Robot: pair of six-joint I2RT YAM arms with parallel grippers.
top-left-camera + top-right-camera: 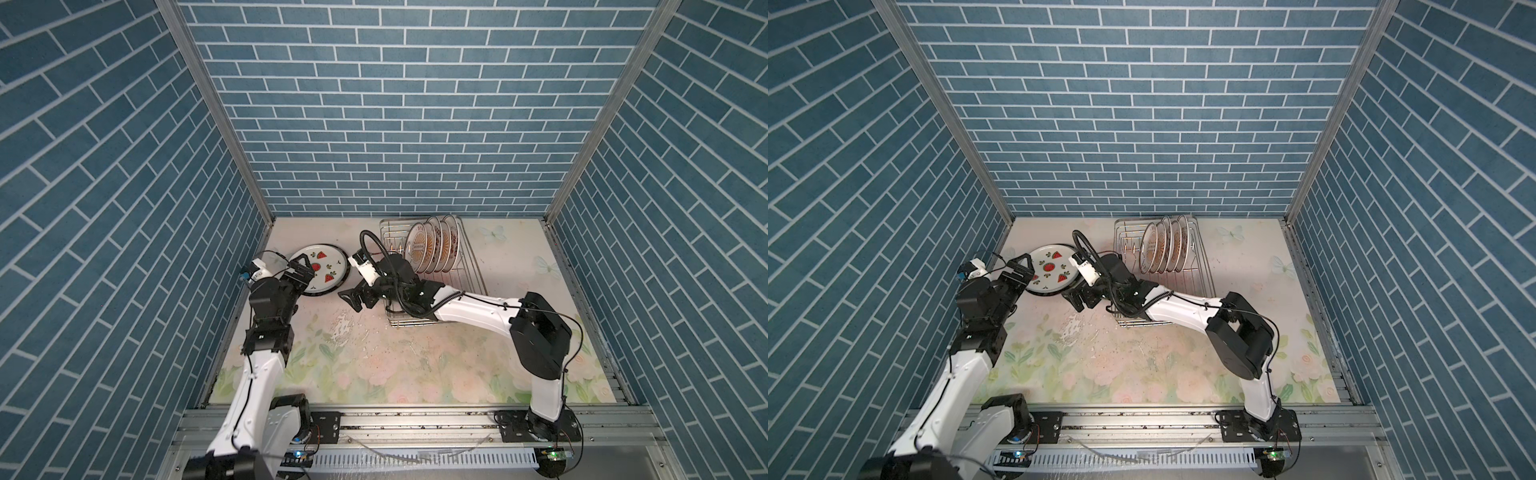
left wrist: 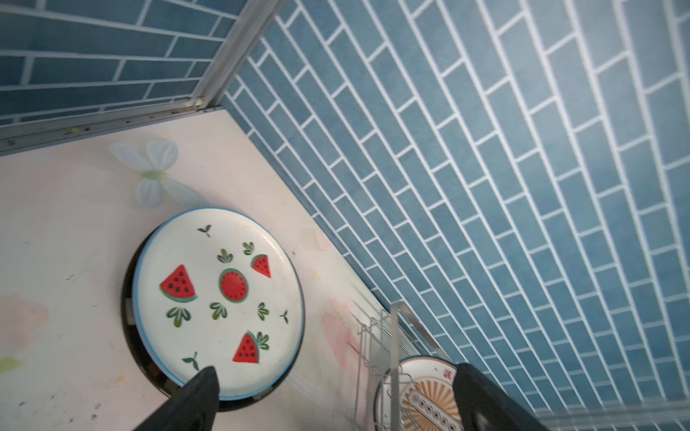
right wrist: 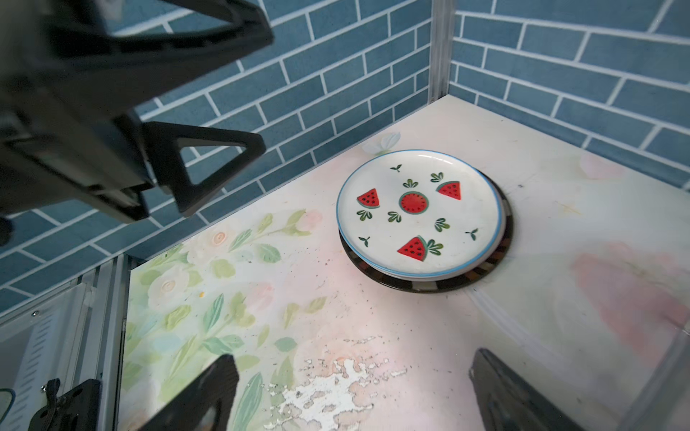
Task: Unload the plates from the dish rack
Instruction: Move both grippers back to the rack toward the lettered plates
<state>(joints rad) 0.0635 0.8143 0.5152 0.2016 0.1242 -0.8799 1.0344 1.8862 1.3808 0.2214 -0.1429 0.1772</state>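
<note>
Taking the back wall [image 1: 395, 145] as 12 o'clock, the dish rack [image 1: 390, 237] sits at about 1 o'clock on the desk [image 1: 415, 353], its far end close to that wall. A row of orange-sunburst plates [image 1: 420, 249] stands upright on edge in the far half of the rack. Its near half holds no plates.

At 10 to 11 o'clock, close to the left wall [image 1: 124, 249], the watermelon plate [image 1: 322, 268] lies flat on top of a stack. A dark-rimmed plate [image 3: 493, 261] at the bottom shows beneath it.

The left jaws are open and hold nothing. They hover at the stack's 8 o'clock edge, and in the left wrist view one fingertip [image 2: 203, 388] overlaps the plate's rim. It does not touch.

The right jaws are also spread wide and empty. They hang over bare desk at 9 to 10 o'clock, between the stack and the rack, both fingers [image 3: 209, 392] well apart.

The right arm [image 1: 469, 309] lies across the rack's near end but leaves its near-left corner in view. Its black cable loop [image 1: 374, 241] arches over the gap between stack and rack. The left arm [image 1: 266, 299] runs along the left wall.

The desk is free of objects from 3 through 6 to 8 o'clock, up to the metal rail [image 1: 415, 419] at the near edge. A strip is also free at 2 o'clock beside the rack.
</note>
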